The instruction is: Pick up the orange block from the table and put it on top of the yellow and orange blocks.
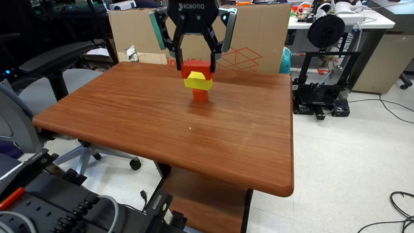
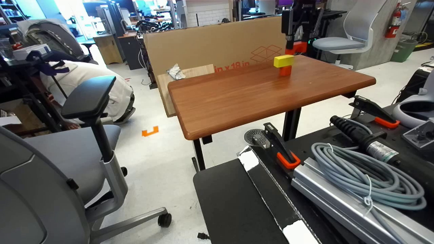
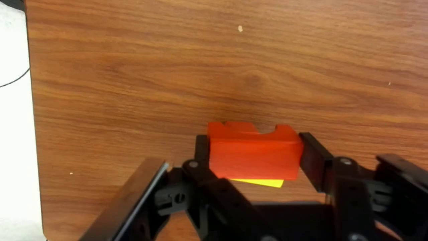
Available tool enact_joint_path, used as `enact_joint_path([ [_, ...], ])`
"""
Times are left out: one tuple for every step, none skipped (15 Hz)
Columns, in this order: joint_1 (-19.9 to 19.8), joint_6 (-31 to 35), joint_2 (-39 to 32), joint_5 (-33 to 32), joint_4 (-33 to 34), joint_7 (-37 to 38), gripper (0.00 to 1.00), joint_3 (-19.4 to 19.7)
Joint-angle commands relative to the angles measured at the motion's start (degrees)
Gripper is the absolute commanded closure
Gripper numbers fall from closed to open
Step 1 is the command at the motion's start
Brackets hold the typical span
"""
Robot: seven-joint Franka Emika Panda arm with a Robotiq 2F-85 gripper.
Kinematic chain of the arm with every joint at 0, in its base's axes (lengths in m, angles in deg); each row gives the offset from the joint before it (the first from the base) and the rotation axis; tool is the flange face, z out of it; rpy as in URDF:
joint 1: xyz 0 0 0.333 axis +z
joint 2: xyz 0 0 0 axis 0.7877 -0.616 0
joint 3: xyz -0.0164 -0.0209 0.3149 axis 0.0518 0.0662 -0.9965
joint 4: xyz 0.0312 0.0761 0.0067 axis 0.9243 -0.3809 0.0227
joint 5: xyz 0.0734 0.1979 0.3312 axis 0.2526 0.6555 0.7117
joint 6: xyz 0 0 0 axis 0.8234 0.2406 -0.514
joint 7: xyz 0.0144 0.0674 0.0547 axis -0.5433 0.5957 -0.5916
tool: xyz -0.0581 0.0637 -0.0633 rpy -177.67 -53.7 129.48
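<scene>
The orange block [image 1: 196, 67] is a red-orange brick with a rounded notch in one face. My gripper [image 1: 196, 64] is shut on it, one finger at each end, also in the wrist view [image 3: 255, 154]. The yellow block [image 1: 198, 84] lies across a small orange block [image 1: 200, 95] standing on the table [image 1: 155, 123]. The held block is just above the yellow block; I cannot tell whether they touch. In an exterior view, the yellow block [image 2: 284, 61] partly hides the held block [image 2: 299, 47]. In the wrist view, only a sliver of the yellow block [image 3: 269, 182] shows.
A large cardboard sheet [image 1: 258, 38] stands behind the table. A grey office chair [image 1: 64, 77] is beside it. A black bench [image 2: 230, 196] with clamps and coiled cable [image 2: 366, 176] lies in front. A black 3D printer [image 1: 323, 94] stands on the floor beyond.
</scene>
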Motion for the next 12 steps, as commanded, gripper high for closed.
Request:
enact_joint_path([
  [0.1,-0.5,-1.0,-0.1,1.1,1.2,0.58,0.0],
  [0.0,-0.6,-1.5,0.1,1.6,1.7,0.58,0.1],
  [0.1,-0.9,-1.8,0.1,2.1,2.1,0.58,0.0],
  [0.1,-1.0,-1.8,0.2,2.4,2.7,0.58,0.1],
  [0.2,-1.2,-1.7,0.2,2.6,3.4,0.58,0.1],
  [0.2,-1.3,-1.6,0.4,2.8,3.7,0.58,0.0],
  [0.2,-1.3,-1.3,0.4,2.8,4.1,0.58,0.0],
  [0.2,-1.2,-1.1,0.4,2.9,4.4,0.58,0.0],
  [0.3,-1.3,-1.1,0.4,3.2,4.7,0.58,0.0],
  [0.4,-1.5,-1.3,0.2,3.6,5.1,0.58,0.1],
  [0.5,-1.6,-1.6,-0.1,3.9,5.6,0.58,0.2],
  [0.6,-1.6,-1.7,-0.2,4.1,5.9,0.58,0.2],
])
